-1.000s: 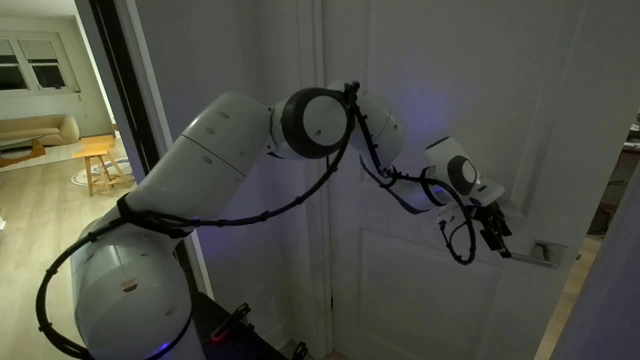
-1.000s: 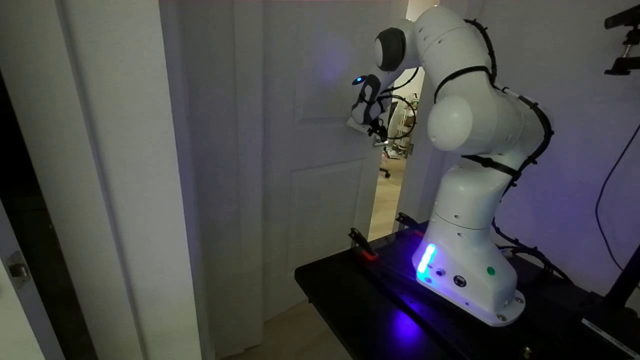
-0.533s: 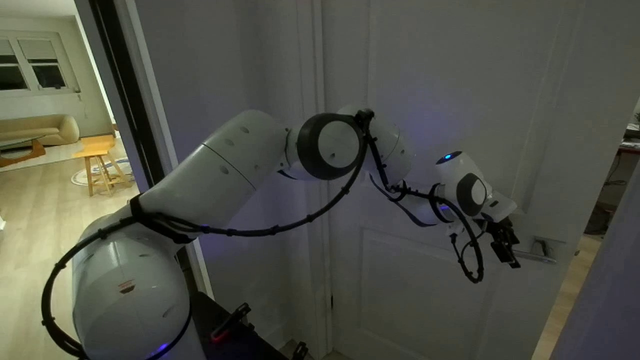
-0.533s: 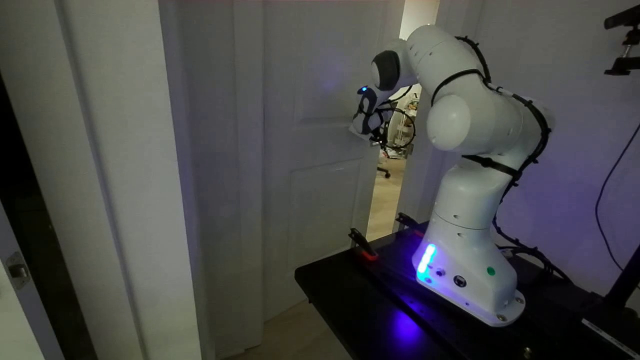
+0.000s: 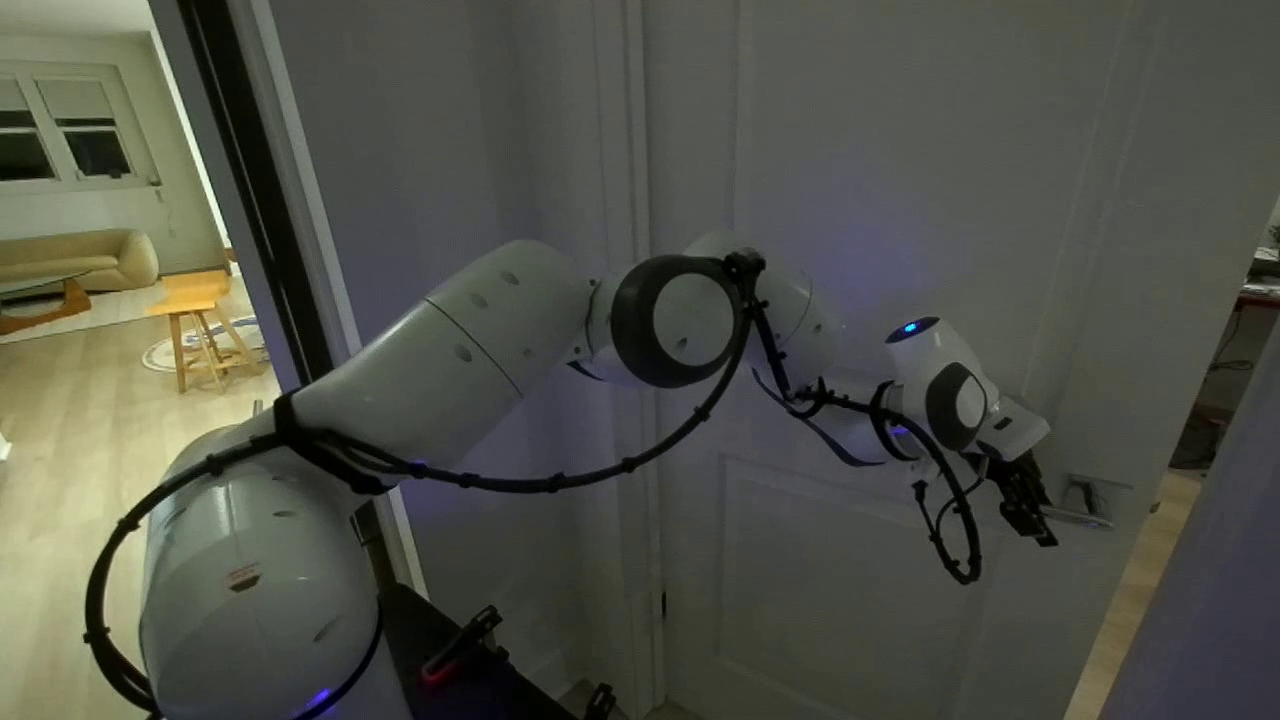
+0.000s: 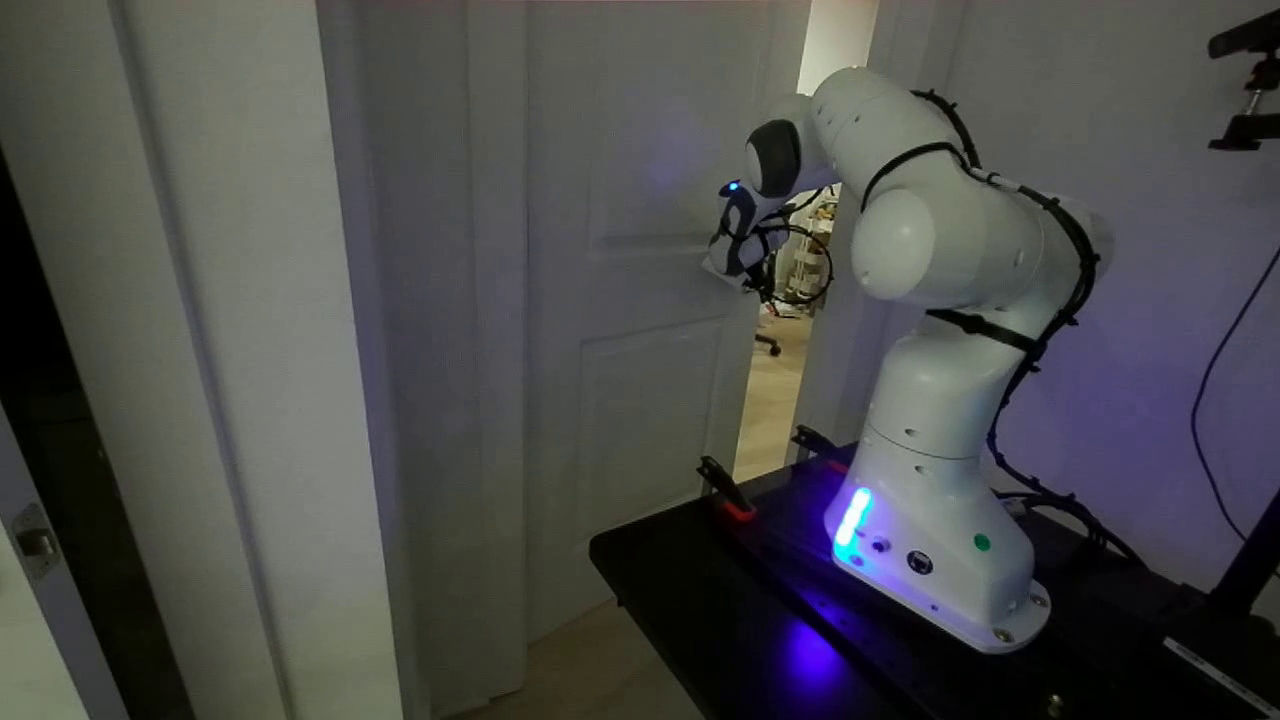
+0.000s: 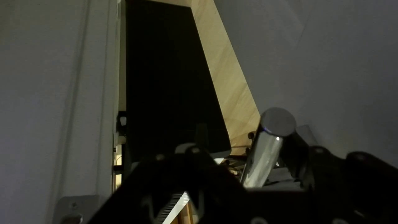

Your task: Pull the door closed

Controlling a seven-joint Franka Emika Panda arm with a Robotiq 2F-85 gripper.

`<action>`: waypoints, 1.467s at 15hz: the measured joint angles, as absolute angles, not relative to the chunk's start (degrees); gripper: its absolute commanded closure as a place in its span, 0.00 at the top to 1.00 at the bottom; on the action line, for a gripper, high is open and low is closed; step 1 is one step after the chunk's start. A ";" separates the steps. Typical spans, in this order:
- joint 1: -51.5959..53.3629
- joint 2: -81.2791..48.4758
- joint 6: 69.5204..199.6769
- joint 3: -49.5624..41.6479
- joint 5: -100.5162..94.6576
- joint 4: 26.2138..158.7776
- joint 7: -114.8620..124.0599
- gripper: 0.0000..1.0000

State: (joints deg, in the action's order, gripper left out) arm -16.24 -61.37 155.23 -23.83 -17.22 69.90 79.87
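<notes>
Tall white panelled door (image 6: 640,300) stood ajar beyond far edge of black rectangular tabletop (image 6: 690,575) | black two-finger gripper (image 5: 1038,522) looked spread, silver metal lever (image 7: 262,158) in its gap | needed firm pinch, slow edgeward pull

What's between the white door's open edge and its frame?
Past the ajar door: pale wood floor, a black caster and, higher up, indistinct clutter, in an exterior view.

The black table (image 6: 680,572) carries the arm's white base (image 6: 935,515) and 2 clamps (image 6: 726,487).
</notes>
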 measured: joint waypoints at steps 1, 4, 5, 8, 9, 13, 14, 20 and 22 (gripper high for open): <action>-16.31 -61.37 155.04 -23.82 -17.22 69.68 79.87 0.22; -16.10 -61.36 152.83 -23.79 -17.22 68.61 79.87 0.02; -15.93 -61.30 151.51 -23.80 -17.22 68.25 79.83 0.03; -15.79 -61.09 151.26 -23.81 -17.23 68.33 78.89 0.06; -15.64 -61.05 151.26 -23.98 -17.23 68.45 78.89 0.06; -13.77 -59.87 151.22 -26.11 -17.23 71.19 79.20 0.06; -12.91 -59.29 151.22 -27.03 -17.23 72.56 79.40 0.06; -4.86 -53.86 154.84 -35.16 -17.30 87.05 83.91 0.06; -1.18 -51.55 156.42 -38.55 -17.34 93.65 86.29 0.06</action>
State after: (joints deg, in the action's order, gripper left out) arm -1.18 -51.55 156.42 -38.55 -17.34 93.65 86.29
